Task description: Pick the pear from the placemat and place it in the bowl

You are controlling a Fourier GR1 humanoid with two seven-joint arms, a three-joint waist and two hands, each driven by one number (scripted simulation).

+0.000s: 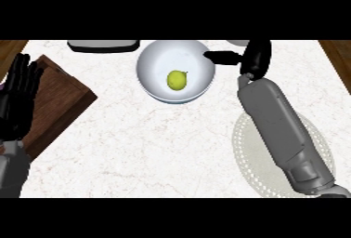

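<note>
Pear (178, 80): in white bowl (158, 60), far edge of surface (151, 148), centre. Right robot hand (255, 58): released, empty, just beside bowl's right rim. Left robot hand (19, 93): open, resting at left edge over wooden board (65, 100). Placemat (250, 153): near right corner, under right forearm.

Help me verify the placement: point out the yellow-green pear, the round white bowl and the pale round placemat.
yellow-green pear (178, 80): head view, middle of its body.
round white bowl (154, 60): head view, bare left wall.
pale round placemat (248, 142): head view, bare left part.
</note>
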